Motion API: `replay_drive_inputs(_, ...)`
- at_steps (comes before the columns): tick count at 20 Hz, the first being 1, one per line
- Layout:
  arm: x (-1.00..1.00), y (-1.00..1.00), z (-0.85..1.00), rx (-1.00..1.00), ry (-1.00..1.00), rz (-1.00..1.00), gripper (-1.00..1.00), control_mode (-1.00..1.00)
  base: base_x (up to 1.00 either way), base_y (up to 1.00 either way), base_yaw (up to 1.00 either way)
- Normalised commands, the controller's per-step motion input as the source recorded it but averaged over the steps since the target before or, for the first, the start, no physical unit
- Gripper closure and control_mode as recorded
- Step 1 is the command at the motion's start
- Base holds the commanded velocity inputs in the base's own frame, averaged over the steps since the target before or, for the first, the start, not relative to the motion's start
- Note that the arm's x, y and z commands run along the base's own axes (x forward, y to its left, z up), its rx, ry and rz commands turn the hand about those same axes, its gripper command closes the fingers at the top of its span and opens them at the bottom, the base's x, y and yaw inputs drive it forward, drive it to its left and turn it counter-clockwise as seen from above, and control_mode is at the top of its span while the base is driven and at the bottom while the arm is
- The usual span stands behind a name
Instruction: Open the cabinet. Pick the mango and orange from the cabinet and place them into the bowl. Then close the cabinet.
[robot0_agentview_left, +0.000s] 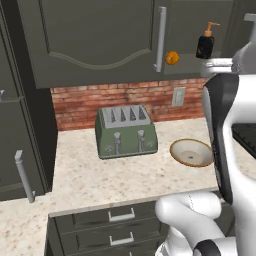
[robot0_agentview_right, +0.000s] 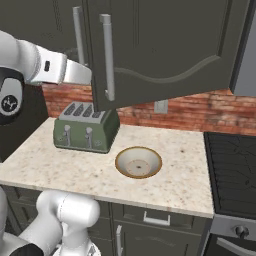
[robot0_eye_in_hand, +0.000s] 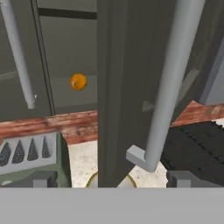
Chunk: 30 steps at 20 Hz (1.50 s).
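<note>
Reaching for fruit came next, by judgement. End effector (robot0_eye_in_hand: 111, 177) stood spread wide, gripping nothing, its tips flanking the edge of the swung-out right door of the cabinet (robot0_agentview_right: 165, 45). Orange (robot0_eye_in_hand: 78, 82), small, round, bright, sat on the shelf inside, ahead and left of the door edge. Bowl (robot0_agentview_right: 138, 162) lay on the bench (robot0_agentview_right: 75, 170). Mango could not be made out.

Speckled beige counter (robot0_agentview_left: 85, 175) against red brick wall, green four-slot toaster (robot0_agentview_left: 126, 131) at rear, cream bowl (robot0_agentview_left: 192, 152) with tan rim beside it, apart; cabinet shelf (robot0_agentview_left: 187, 68) bearing orange (robot0_agentview_left: 172, 58) and dark soap dispenser (robot0_agentview_left: 205, 42).
</note>
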Motion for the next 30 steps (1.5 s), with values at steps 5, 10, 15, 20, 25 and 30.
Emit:
replay_drive_inputs(5,0.05,0.29,0.0,0.0,0.02,-0.21,-1.0,-1.0,0.0,0.0,0.0)
replay_drive_inputs(10,0.26,0.15,0.0,0.0,0.0,-0.2,-1.0,-1.0,0.0,0.0,0.0)
replay_drive_inputs(15,0.45,0.01,-0.04,0.0,0.0,-0.18,-1.0,-1.0,0.0,0.0,0.0)
replay_drive_inputs(20,0.51,0.0,-0.11,0.0,0.0,-0.18,-1.0,-1.0,0.0,0.0,0.0)
replay_drive_inputs(25,0.27,0.01,-0.09,-0.03,0.0,-0.11,-1.0,-1.0,0.0,0.0,0.0)
replay_drive_inputs(30,0.15,0.0,-0.01,-0.01,0.0,-0.08,-1.0,-1.0,0.0,0.0,0.0)
